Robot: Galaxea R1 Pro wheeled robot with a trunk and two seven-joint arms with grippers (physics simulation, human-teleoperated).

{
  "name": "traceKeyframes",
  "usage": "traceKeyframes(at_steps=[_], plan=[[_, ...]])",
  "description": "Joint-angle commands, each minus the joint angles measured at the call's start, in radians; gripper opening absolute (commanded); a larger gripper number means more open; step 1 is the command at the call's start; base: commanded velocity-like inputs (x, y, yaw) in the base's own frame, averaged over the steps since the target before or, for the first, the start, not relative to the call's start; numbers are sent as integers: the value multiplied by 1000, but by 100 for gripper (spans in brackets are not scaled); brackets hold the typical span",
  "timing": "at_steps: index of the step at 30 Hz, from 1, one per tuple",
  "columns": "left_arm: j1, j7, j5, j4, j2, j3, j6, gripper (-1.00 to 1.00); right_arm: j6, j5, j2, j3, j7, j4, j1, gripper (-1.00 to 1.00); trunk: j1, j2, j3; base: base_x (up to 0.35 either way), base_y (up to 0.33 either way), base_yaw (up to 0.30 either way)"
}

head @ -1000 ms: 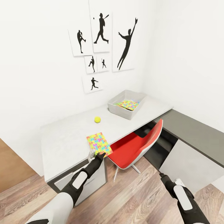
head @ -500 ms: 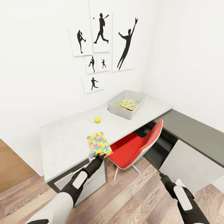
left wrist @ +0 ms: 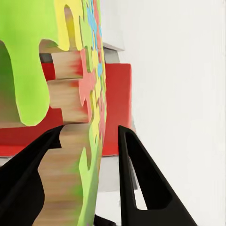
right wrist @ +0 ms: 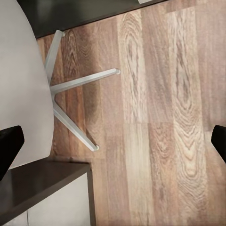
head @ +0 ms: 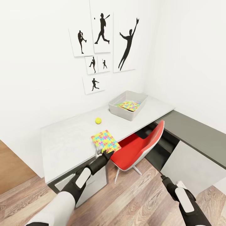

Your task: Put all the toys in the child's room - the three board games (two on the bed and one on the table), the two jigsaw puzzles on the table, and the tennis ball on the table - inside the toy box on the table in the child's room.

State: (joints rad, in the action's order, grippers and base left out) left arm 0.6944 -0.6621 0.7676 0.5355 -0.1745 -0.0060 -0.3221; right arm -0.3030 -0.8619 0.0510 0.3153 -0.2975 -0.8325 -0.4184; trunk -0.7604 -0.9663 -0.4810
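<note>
Nearest the camera, the right arm hangs low over the wood-plank floor (head: 138, 201), and the right gripper (right wrist: 113, 143) looks wide open with nothing in it; just the two black fingertips (right wrist: 9, 141) show at the edges of the right wrist view, above the chair's white legs.

The left gripper (head: 101, 153) is at the front edge of the desk (head: 62, 141), clamped on the near edge of a jigsaw puzzle (head: 105, 141). In the left wrist view the puzzle (left wrist: 89, 94) sits edge-on between the two black fingers (left wrist: 141, 183). From the head view it looks tilted and lifted off the desk top, poking out over the red chair (head: 138, 147), though how far off the surface is hard to say.

A bit further back, the tennis ball (head: 98, 120) sits alone on the desk, well apart from the puzzle. Past that, near the corner, is the toy box (head: 117, 110), with a second jigsaw puzzle (head: 129, 105) lying inside it.

On the wall behind are black baseball-player silhouette prints (head: 103, 47). No readable writing or labels anywhere.
</note>
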Motion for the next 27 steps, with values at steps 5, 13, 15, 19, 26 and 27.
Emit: traceKeyframes(at_steps=[5,13,15,19,26,27], plan=[[1,0,10,35,0,-3,-55,-100,-4,-8,0,1,-6,-2,0,100,0,-1,-1,0,0,0],[-4,-2,9,63,0,-8,-83,-100,-4,-8,0,1,-6,-2,0,100,0,-1,-1,0,0,0],[-5,-2,9,83,0,-24,-88,-100,-4,-8,0,1,-6,-2,0,100,0,-1,-1,0,0,0],[-18,-1,9,152,0,-65,-121,-100,-4,-8,0,1,-6,-2,0,100,0,-1,-1,0,0,0],[-63,2,3,364,0,-83,-303,-100,-4,-8,0,0,-6,-2,0,100,0,-1,-1,0,0,0],[-65,2,2,379,1,-85,-317,-100,-4,-8,0,0,-6,-2,0,100,0,-1,-1,0,0,0]])
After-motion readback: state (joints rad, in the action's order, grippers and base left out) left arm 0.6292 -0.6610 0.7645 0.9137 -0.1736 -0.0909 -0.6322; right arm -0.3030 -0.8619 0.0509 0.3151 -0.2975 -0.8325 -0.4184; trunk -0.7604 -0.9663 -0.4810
